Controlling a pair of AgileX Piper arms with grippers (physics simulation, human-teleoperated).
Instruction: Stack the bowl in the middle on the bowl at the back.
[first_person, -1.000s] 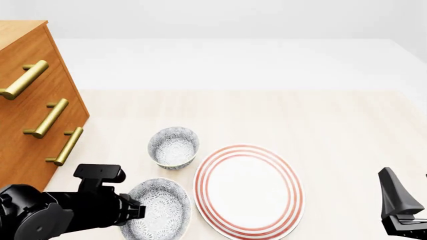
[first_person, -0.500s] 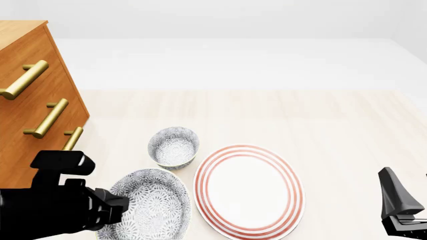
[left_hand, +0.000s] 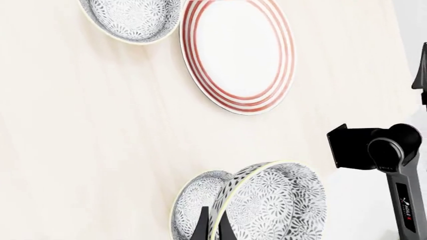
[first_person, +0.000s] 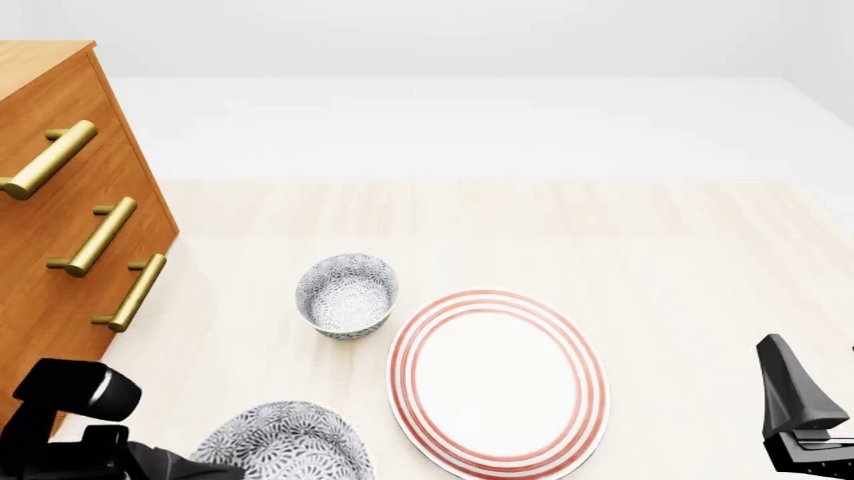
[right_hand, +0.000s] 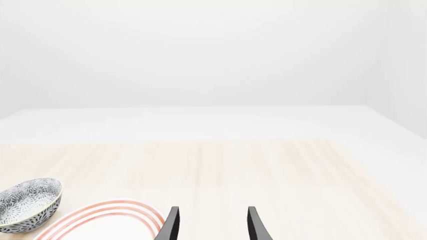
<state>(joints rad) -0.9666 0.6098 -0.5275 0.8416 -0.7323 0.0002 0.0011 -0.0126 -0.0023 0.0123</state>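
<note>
Bowl in the middle (first_person: 287, 447) was no longer in line with its twin: we saw it at the near edge of the front view, close to the left arm and tipped at an angle. In the left wrist view the left gripper (left_hand: 212, 222) pinched the rim of this bowl in the middle, one thin black finger (left_hand: 201, 225) on each side of the cream-edged wall. The bowl stood nearly on edge between them. It looked raised off the pale wooden table (first_person: 641, 240), though we could not tell by how much.

We found the bowl at the back (first_person: 347, 293) upright on the table, well apart from the held bowl and farther from the arms. Just beside it on the right lay the red-ringed white plate (first_person: 497, 384), flat. We could not tell whether the two touched. A wooden dresser (first_person: 60, 250) with brass handles stood along the left side of the table.

At the right edge of the front view the right gripper (right_hand: 212, 227) hung near the table's front, well away from both bowls. In its own wrist view its two fingers were spread apart with only bare table between them. The bowl at the back and part of the plate showed off to one side there.
</note>
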